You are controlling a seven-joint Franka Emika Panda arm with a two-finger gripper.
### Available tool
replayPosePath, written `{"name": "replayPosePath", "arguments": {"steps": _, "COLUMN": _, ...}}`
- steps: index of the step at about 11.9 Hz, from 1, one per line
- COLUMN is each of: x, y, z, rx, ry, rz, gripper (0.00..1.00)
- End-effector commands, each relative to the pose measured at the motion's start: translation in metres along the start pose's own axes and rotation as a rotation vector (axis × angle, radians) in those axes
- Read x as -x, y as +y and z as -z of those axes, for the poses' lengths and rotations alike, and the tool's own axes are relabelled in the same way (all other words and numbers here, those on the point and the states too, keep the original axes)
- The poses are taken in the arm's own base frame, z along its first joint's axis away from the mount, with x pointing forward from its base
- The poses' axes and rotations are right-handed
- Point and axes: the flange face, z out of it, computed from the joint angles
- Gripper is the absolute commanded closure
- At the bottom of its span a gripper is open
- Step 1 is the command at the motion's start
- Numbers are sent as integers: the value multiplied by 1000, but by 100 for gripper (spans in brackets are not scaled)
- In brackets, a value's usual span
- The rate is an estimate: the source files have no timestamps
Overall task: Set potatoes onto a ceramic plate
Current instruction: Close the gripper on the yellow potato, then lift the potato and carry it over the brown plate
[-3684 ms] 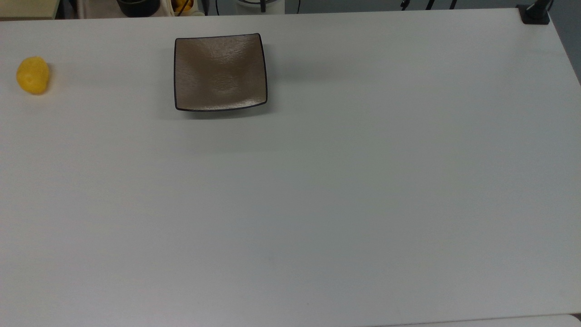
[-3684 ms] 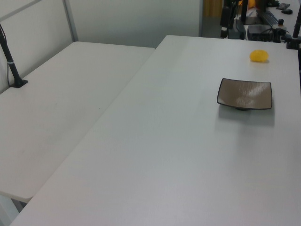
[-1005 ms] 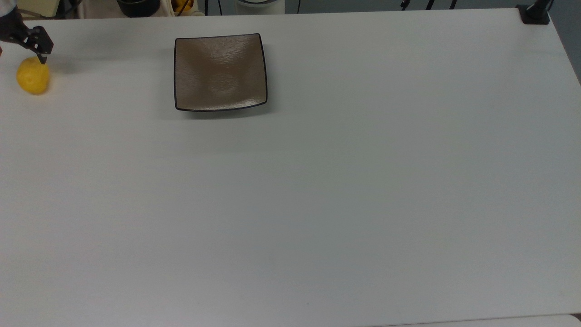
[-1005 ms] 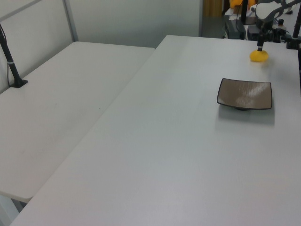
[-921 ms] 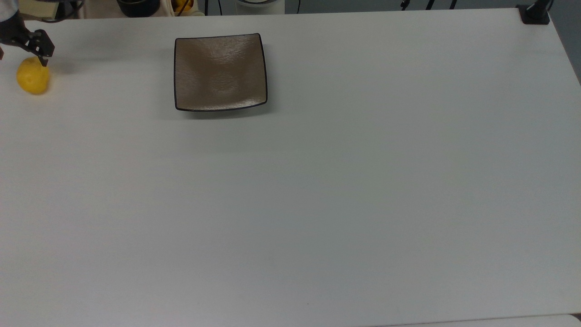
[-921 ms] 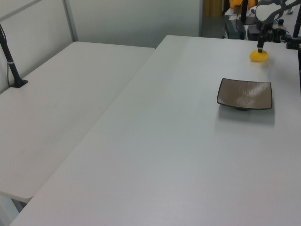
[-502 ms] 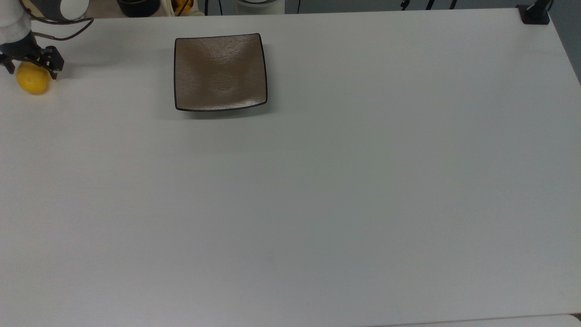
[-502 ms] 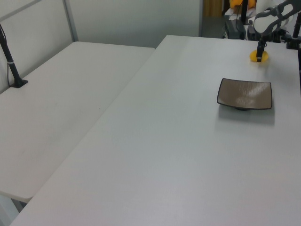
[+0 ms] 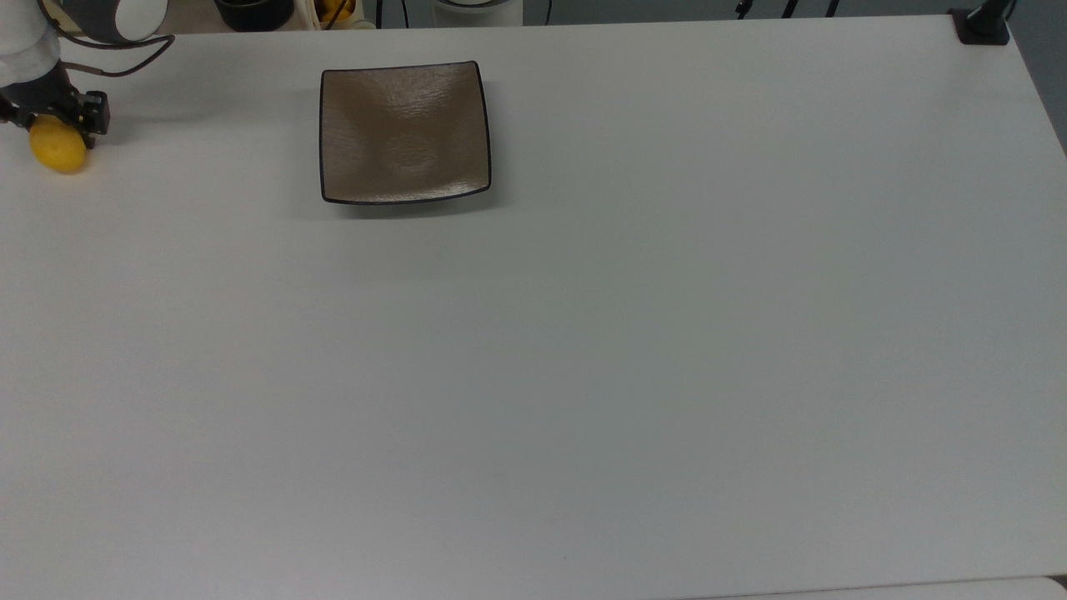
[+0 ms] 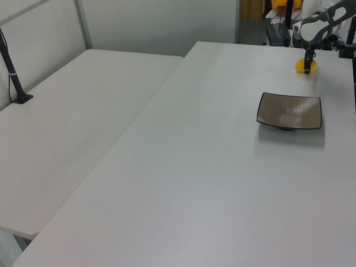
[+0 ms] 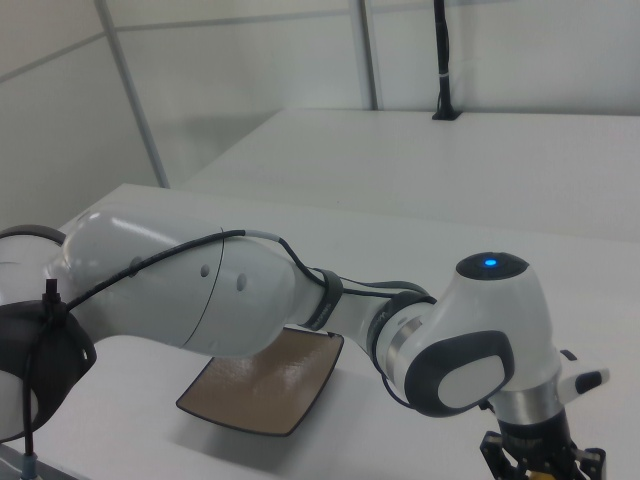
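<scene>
The arm [image 11: 250, 295] stretches low across the table, its white links bent at an elbow with a blue light, and its wrist points straight down at the far corner of the table. The claw [image 9: 52, 125] sits right over the potato [image 9: 58, 150], with a dark finger on each side of its upper part, as the top view shows; whether the fingers are pressing it or merely standing beside it cannot be told. In the left view the claw [image 10: 307, 67] hangs upright with the potato [image 10: 303, 67] at its tip, resting on the table. The plate [image 9: 404, 133] lies to the top view's right of the claw, well apart from it, flat on the table and with nothing in it; in the right view the plate [image 11: 265, 385] shows partly from under the arm. The table [image 9: 583, 350] is a broad white surface, and a second white table [image 10: 67, 128] stands against it on the left view's left. Pale wall panels rise behind, and a thin black pole [image 10: 12, 72] is clamped at the edge of the second table.
</scene>
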Motion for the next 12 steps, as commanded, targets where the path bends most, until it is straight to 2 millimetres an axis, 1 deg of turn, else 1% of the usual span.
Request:
{"name": "replayPosePath", "arguments": {"steps": 1, "x": 8, "y": 0, "z": 36, "rx": 5, "ry": -8, "rz": 17, "gripper": 60}}
{"name": "replayPosePath", "arguments": {"steps": 3, "x": 10, "y": -10, "z": 88, "rx": -29, "ry": -22, "rz": 26, "gripper": 59}}
{"name": "replayPosePath", "arguments": {"steps": 4, "x": 2, "y": -26, "z": 118, "rx": -36, "ry": -18, "rz": 52, "gripper": 59}}
{"name": "replayPosePath", "arguments": {"steps": 6, "x": 1, "y": -50, "z": 170, "rx": -57, "ry": -20, "rz": 79, "gripper": 59}}
{"name": "replayPosePath", "arguments": {"steps": 8, "x": -3, "y": -74, "z": 215, "rx": -75, "ry": 19, "rz": 105, "gripper": 59}}
{"name": "replayPosePath", "arguments": {"steps": 9, "x": -4, "y": -87, "z": 234, "rx": -87, "ry": 32, "rz": 117, "gripper": 59}}
{"name": "replayPosePath", "arguments": {"steps": 12, "x": -19, "y": -135, "z": 270, "rx": -133, "ry": 67, "rz": 176, "gripper": 59}}
